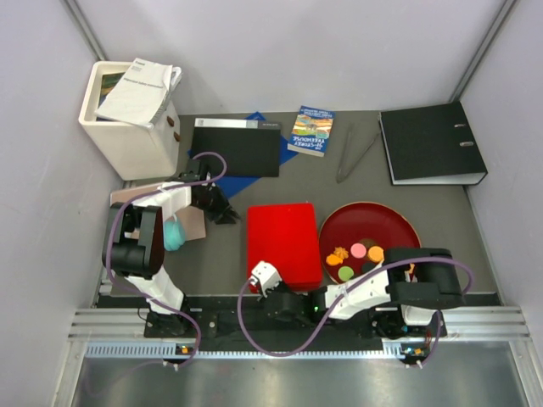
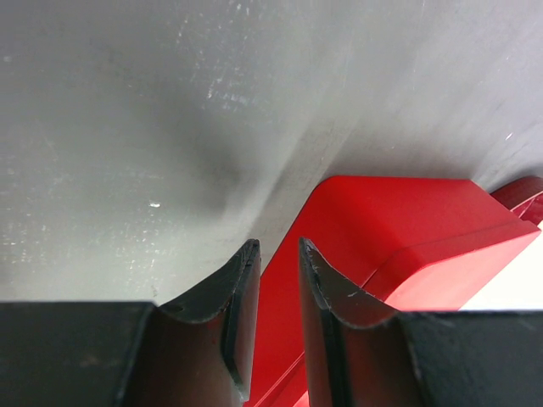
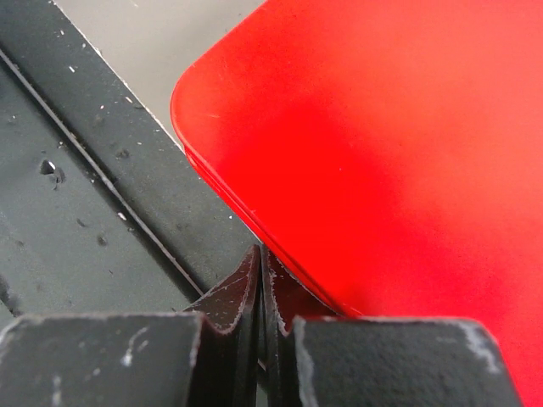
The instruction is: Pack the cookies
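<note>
Cookies (image 1: 356, 256) — small round coloured ones — sit on round dark-red plate (image 1: 339, 222), just right of closed flat red rectangular box (image 1: 283, 244). Right gripper (image 3: 260, 284), jaws pressed together, at box's near corner; left gripper (image 2: 276, 288) narrowly parted, empty — probably lid handling.

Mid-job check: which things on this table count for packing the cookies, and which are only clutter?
For the job:
red box, lid shut
red plate
cookies on the plate
right gripper, at the box's near corner
left gripper, beside the box

Just lying about:
black binder
tongs
paperback
black folder
white bin of papers
</note>
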